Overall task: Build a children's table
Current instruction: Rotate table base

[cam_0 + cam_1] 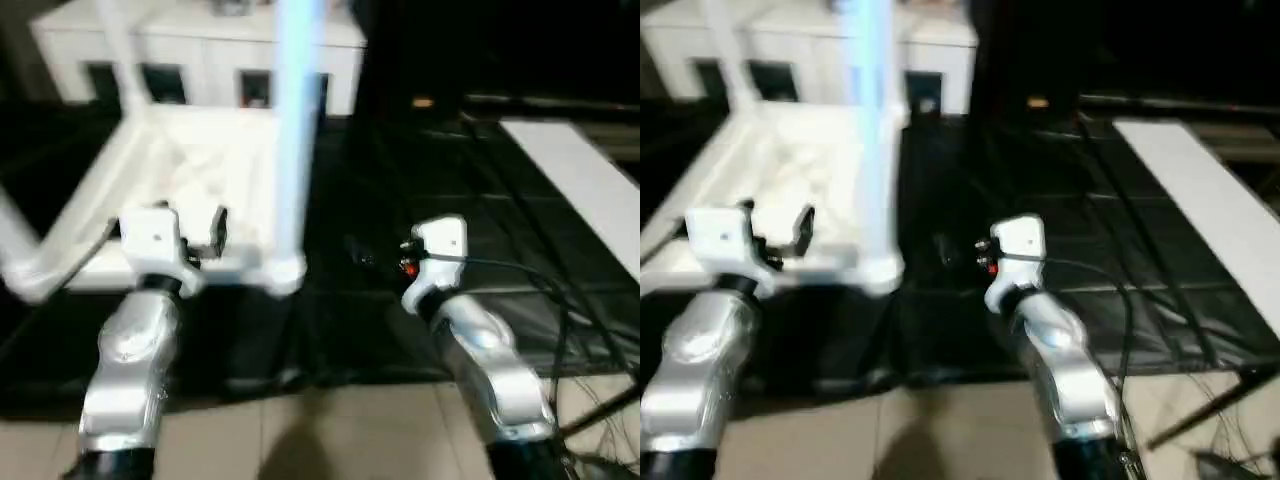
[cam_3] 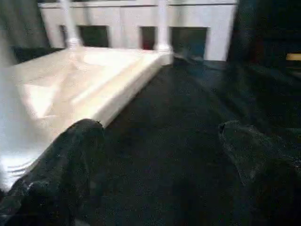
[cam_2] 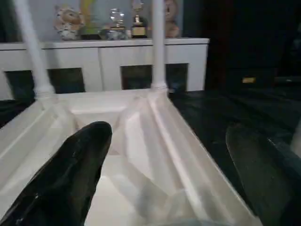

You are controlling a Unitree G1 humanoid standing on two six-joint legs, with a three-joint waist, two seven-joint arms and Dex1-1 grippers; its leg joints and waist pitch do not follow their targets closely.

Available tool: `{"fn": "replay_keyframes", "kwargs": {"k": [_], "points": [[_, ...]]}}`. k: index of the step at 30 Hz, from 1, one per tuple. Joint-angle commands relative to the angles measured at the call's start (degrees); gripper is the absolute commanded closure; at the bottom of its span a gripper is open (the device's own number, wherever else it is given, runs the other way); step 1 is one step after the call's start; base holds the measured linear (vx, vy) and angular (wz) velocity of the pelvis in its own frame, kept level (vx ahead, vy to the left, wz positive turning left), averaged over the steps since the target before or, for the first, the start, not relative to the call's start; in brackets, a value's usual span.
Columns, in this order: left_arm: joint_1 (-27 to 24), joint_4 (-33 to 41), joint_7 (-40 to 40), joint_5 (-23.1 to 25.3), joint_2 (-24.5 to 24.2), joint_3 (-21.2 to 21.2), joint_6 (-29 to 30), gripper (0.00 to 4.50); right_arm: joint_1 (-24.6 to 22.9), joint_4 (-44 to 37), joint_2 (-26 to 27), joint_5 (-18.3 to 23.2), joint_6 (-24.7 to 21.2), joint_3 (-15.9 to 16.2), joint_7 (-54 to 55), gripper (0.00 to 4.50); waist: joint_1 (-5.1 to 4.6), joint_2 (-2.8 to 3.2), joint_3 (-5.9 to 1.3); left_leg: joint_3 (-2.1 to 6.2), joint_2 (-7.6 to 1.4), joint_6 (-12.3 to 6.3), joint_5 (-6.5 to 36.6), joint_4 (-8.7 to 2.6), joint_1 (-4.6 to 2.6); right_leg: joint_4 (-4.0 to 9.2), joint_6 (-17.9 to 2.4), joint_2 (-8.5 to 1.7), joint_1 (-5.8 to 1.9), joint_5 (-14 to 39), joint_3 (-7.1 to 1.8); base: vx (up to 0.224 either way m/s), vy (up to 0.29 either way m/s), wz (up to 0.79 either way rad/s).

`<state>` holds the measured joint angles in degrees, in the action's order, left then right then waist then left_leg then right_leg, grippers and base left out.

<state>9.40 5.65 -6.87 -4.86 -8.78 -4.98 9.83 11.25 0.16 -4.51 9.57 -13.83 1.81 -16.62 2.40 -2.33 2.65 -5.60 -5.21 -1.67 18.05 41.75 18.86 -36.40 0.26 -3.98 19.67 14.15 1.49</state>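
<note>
The children's table (image 1: 190, 165) lies upside down on the black-covered work table (image 1: 470, 190), its ribbed underside facing up. Its white legs stand in the corner sockets: one at the near right corner (image 1: 297, 130), one at the far left (image 1: 122, 55), one at the far right, and a fourth at the near left (image 1: 15, 240). My left gripper (image 3: 168, 134) hovers open over the near edge of the top, its black fingers (image 3: 70, 174) spread wide and empty. To the right of the near right leg, my right gripper (image 2: 160, 126) is open and empty above the black cover.
A white cabinet (image 1: 200, 60) with glass doors stands behind the table, with figurines and a trophy (image 3: 137, 21) on top. A white board (image 1: 590, 190) lies at the far right. Cables (image 1: 560, 300) run from my right wrist. Tiled floor (image 1: 330, 430) shows below the near edge.
</note>
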Motion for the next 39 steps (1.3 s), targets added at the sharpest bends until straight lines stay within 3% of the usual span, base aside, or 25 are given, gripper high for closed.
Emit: {"fn": "replay_keyframes", "kwargs": {"k": [1, 2, 3, 4, 5, 6, 7, 8, 9, 10, 11, 12, 13, 14, 15, 16, 17, 19, 21, 24, 25, 28, 31, 37, 39], "points": [[0.4, -1.0, -0.2, -0.3, -1.2, -1.9, -0.1, 0.08, 1.0, -1.1, 0.4, 0.4, -0.3, 0.6, 0.0, 0.0, 2.12, 0.32, -2.51, 1.09, -3.12, -0.53, -4.4, -2.4, 4.44, 8.64, -17.0, -8.38, -6.5, 24.4, -6.44, 0.123, -0.036, 0.03], [0.5, -1.4, -0.3, -0.3, -1.4, -2.1, -0.2, 0.08, 1.0, -1.1, 0.1, 0.4, -0.2, 0.5, 0.0, 0.0, 1.95, 1.26, -2.25, 0.92, -3.92, -0.63, -5.6, -4.62, 3.77, 8.64, -17.8, -7.08, -5.79, 23.1, -4.76, 0.115, 0.003, 0.13], [0.7, -1.8, -0.6, -0.6, -1.5, -2.4, -0.1, 0.08, 1.1, -1.0, -0.4, 0.4, -0.1, 0.5, -0.3, 0.0, 0.58, 3.92, -2.34, 0.99, -6.39, -1.18, -3.6, -11.28, 0.86, 5.78, -13.4, -0.52, -3.72, 16.4, 0.76, 0.141, 0.057, 0.02], [0.9, -2.4, -1.6, -1.5, -1.9, -2.9, -0.1, 0.08, 1.2, -0.9, -1.2, 0.2, 0.1, 0.5, -0.7, 0.0, -1.05, 4.7, -2.85, 3.84, -8.36, -3.05, -1.8, -12.4, -1.92, 2.13, -11.1, 1.45, -1.57, 13.0, 2.27, 0.141, 0.057, 0.02], [1.0, -2.6, -2.1, -1.8, -2.1, -3.0, -0.1, 0.08, 1.3, -0.8, -1.5, 0.2, 0.1, 0.4, -0.9, 0.0, -1.71, 5.54, -3.91, 6.02, -9.8, -6.27, -1.5, -12.0, -6.36, -0.69, -9.5, 1.28, 2.06, 9.5, 2.64, 0.181, 0.07, 0.04], [1.3, -3.5, -4.4, -2.7, -3.2, -2.9, 0.0, 0.08, 1.4, -0.6, -2.4, 0.6, -0.2, -0.1, -1.6, 0.0, -2.27, 4.43, -4.3, 8.15, -11.82, -15.58, -9.8, -10.85, -7.57, -3.45, -5.0, -0.14, 4.64, 4.3, 1.92, 0.153, 0.049, 0.13], [1.5, -4.3, -6.6, -3.5, -4.2, -2.7, 0.0, 0.08, 1.5, -0.6, -3.0, 1.1, -0.6, -0.6, -2.3, 0.0, -1.66, 4.05, -4.49, 7.52, -11.62, -22.45, -28.8, -8.55, -7.05, -3.81, -1.0, -1.72, 7.11, -1.3, 0.78, 0.153, 0.049, 0.13], [1.8, -5.1, -11.1, -5.1, -5.9, -1.8, -0.1, 0.08, 1.3, -0.8, -4.2, 1.7, -1.1, -0.6, -4.4, 0.0, -1.27, 3.89, -4.38, 6.38, -10.54, -23.41, -38.3, -7.57, -5.64, -3.04, 0.2, -2.17, 7.26, -5.1, 0.1, 0.097, 0.035, 0.04], [1.8, -5.1, -11.1, -5.1, -5.9, -1.8, -0.1, 0.08, 1.3, -0.8, -4.2, 1.7, -1.1, -0.6, -4.4, 0.0, -0.47, 1.49, -4.85, 2.81, -6.25, -18.31, -45.9, -4.76, -2.57, 1.48, -0.3, -3.87, 5.31, -17.5, -2.08, 0.0, 0.0, 0.0], [2.8, -7.2, -19.2, -7.1, -9.5, -0.3, -0.2, 0.08, 0.8, -1.7, -6.4, 3.0, -2.4, -0.1, -8.7, 0.0, 0.55, 0.0, -5.12, 0.85, -2.32, -11.89, -38.3, -4.63, 0.36, 1.05, -3.6, -4.23, 2.01, -27.2, -3.45, 0.0, 0.0, 0.0], [3.6, -8.4, -22.2, -7.7, -10.9, 0.2, -0.2, 0.08, 0.4, -2.2, -7.6, 3.3, -2.5, 0.4, -10.8, 0.0, 0.68, 0.01, -4.99, 0.13, -1.7, -10.13, -35.4, -4.92, 1.14, 1.12, -6.0, -4.09, 1.72, -31.5, -3.9, 0.0, 0.0, 0.0], [4.3, -9.4, -24.8, -8.2, -12.0, 0.4, -0.1, 0.08, 0.1, -2.7, -8.6, 3.5, -2.2, 0.9, -12.5, 0.0, 0.73, 0.25, -4.95, 0.27, -2.46, -7.66, -27.6, -6.27, 2.36, 0.87, -9.6, -4.14, 0.27, -31.8, -3.4, -0.012, -0.06, 0.05], [4.3, -9.4, -24.8, -8.2, -12.0, 0.4, -0.1, 0.08, 0.1, -2.7, -8.6, 3.5, -2.2, 0.9, -12.5, 0.0, 0.72, 0.48, -4.76, 0.26, -2.95, -6.4, -23.4, -6.99, 2.44, 1.2, -10.9, -3.97, 0.06, -28.5, -2.86, -0.012, -0.06, 0.05], [5.3, -10.5, -27.4, -8.7, -13.2, 0.7, 0.6, 0.08, -0.3, -3.4, -9.6, 4.4, -3.0, 1.1, -14.4, 0.0, 0.41, 1.22, -4.37, 0.45, -4.03, -4.25, -16.5, -7.9, 2.48, 1.61, -13.6, -4.02, -0.14, -20.4, -2.33, -0.043, -0.053, -0.04], [6.6, -11.7, -32.1, -9.3, -15.4, 1.9, 2.2, 0.08, -0.9, -4.5, -11.6, 5.7, -3.2, 1.2, -17.4, 0.0, 0.28, 1.59, -3.72, 0.46, -4.89, -2.78, -9.4, -8.8, 1.94, 2.39, -15.2, -3.83, 0.08, -11.1, -2.09, -0.059, -0.037, -0.03], [7.0, -12.0, -33.4, -9.4, -16.0, 2.3, 2.7, 0.08, -1.0, -4.7, -12.1, 6.1, -3.3, 1.2, -18.2, 0.0, 0.14, 1.59, -3.24, 0.39, -5.59, -1.54, -2.6, -9.4, 1.75, 2.95, -15.5, -3.72, 0.16, -3.4, -2.16, -0.059, -0.037, -0.03], [7.8, -12.7, -35.8, -9.4, -17.4, 3.2, 4.2, 0.08, -1.3, -5.4, -13.4, 6.9, -4.1, 1.6, -20.1, 0.0, -0.01, 1.93, -3.03, 0.42, -5.84, -0.66, 0.5, -9.64, 1.7, 3.01, -15.7, -3.75, 0.26, -0.5, -2.22, -0.066, -0.027, 0.01], [9.3, -14.4, -40.6, -8.8, -19.7, 5.2, 3.7, 0.08, -1.6, -6.4, -15.6, 7.8, -4.9, 2.8, -23.4, 0.0, -0.22, 1.72, -1.75, -0.36, -6.2, 2.66, 13.3, -10.63, 0.86, 4.72, -12.9, -3.79, 0.93, 17.0, -2.59, -0.068, -0.023, 0.05], [10.9, -16.4, -43.9, -8.8, -21.0, 6.5, 2.7, 0.08, -1.5, -7.0, -16.8, 8.3, -5.6, 3.6, -25.6, 0.0, -0.18, 1.73, -1.8, -0.71, -6.35, 4.63, 15.0, -10.7, 0.28, 5.44, -10.9, -4.09, 1.39, 22.5, -2.94, 0.0, 0.0, 0.0], [15.9, -21.4, -52.2, -6.9, -23.9, 11.2, 3.2, 0.08, -0.5, -8.0, -19.4, 7.7, -7.0, 7.2, -30.7, 0.0, 0.0, 1.91, -2.18, -0.9, -6.22, 4.72, 12.2, -11.15, 0.5, 5.38, -9.2, -3.82, 1.11, 20.3, -3.12, 0.0, 0.0, 0.0], [16.6, -22.5, -52.9, -5.5, -24.3, 12.4, 2.4, 0.23, -0.1, -7.7, -19.4, 7.2, -6.8, 7.8, -31.0, 0.0, 0.12, 2.25, -2.26, -0.91, -6.29, 4.68, 11.3, -11.19, 0.54, 5.3, -9.5, -3.93, 1.03, 19.2, -3.19, 0.0, 0.0, 0.0], [18.5, -25.8, -54.7, -2.8, -24.8, 14.5, 1.1, 0.43, 1.1, -7.2, -19.4, 6.6, -6.3, 9.0, -31.9, 0.0, 0.18, 1.97, -2.37, -1.23, -6.36, 4.99, 9.2, -11.22, 1.04, 5.36, -9.5, -3.99, 0.81, 19.7, -3.09, 0.0, 0.0, 0.0], [19.7, -28.6, -55.1, -0.7, -25.5, 15.9, -0.4, 0.69, 1.8, -7.1, -20.0, 6.0, -5.9, 10.0, -32.6, 0.0, 0.13, 1.99, -2.52, -1.31, -6.44, 5.07, 6.8, -11.25, 1.45, 4.95, -10.2, -3.87, 0.55, 15.6, -3.08, 0.0, 0.0, 0.0], [22.9, -36.8, -56.5, 2.5, -26.9, 18.1, -4.3, 1.16, 2.6, -7.2, -21.1, 5.3, -6.2, 12.0, -34.5, 0.0, 0.35, 2.32, -3.46, -1.75, -6.61, 2.72, -2.0, -10.46, 1.41, 3.45, -15.0, -3.66, 0.4, -1.6, -2.48, 0.0, 0.0, 0.0], [23.6, -38.6, -56.5, 2.9, -26.8, 17.9, -5.5, 1.28, 2.8, -7.0, -21.0, 5.0, -6.0, 12.2, -34.4, 0.0, 0.52, 2.26, -3.61, -2.01, -6.78, 1.17, -4.2, -10.26, 1.26, 3.04, -17.6, -3.88, 0.28, -7.6, -2.13, 0.027, 0.007, 0.02]]}}
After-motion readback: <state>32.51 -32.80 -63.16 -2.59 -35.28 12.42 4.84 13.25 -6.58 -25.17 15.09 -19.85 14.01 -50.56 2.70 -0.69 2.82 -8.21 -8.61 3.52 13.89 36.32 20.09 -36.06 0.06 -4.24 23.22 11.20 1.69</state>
